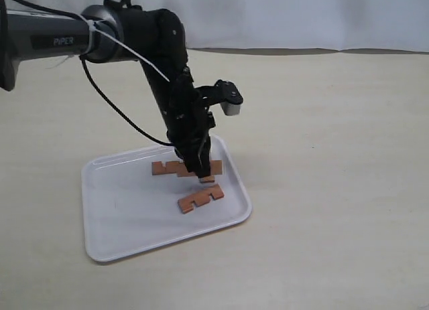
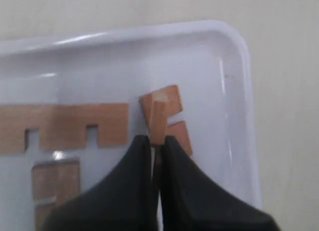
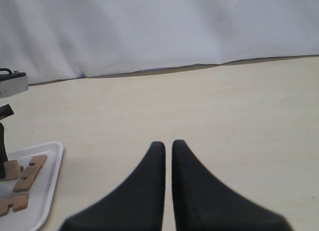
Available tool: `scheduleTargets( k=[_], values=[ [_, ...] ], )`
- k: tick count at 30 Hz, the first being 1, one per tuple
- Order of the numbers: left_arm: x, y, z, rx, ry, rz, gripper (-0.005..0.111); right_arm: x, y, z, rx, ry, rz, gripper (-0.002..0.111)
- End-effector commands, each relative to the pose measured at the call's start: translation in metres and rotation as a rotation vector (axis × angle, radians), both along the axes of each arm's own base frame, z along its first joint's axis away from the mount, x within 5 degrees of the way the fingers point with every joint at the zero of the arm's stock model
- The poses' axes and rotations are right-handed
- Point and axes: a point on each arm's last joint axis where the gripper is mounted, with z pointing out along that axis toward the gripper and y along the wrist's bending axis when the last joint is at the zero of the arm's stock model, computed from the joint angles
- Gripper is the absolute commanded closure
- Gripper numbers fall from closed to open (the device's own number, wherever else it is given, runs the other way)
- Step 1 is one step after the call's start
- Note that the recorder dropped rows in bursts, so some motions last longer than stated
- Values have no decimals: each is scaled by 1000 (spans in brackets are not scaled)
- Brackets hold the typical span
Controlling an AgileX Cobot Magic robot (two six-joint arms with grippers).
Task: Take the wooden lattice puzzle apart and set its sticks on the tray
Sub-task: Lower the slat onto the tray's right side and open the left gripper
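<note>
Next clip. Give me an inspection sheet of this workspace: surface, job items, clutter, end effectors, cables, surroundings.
Surface: plain pale beige tabletop.
Job's things: white tray rests on the tabletop; flat sticks lie in it, separated; no assembled lattice seen.
Clutter: nothing seen.
End effectors: left end effector is shut on a held stick, which stands on edge over the tray near one corner. Right end effector has its fingers almost together, holds nothing, and is over tabletop beside the tray.
Cables: black cable hangs in a loop off the left arm; white cable runs along it.
Surroundings: white cloth backdrop behind the table.
</note>
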Motion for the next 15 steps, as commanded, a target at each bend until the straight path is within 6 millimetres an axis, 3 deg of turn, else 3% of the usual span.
scheduleTargets(
  k=[1,15],
  values=[
    [-16,-20,4,-10,-16,-104,107,0,0,0,-2,-8,-1,104],
    [-18,-21,3,9,-19,-97,106,0,0,0,-2,-8,-1,104]
  ],
)
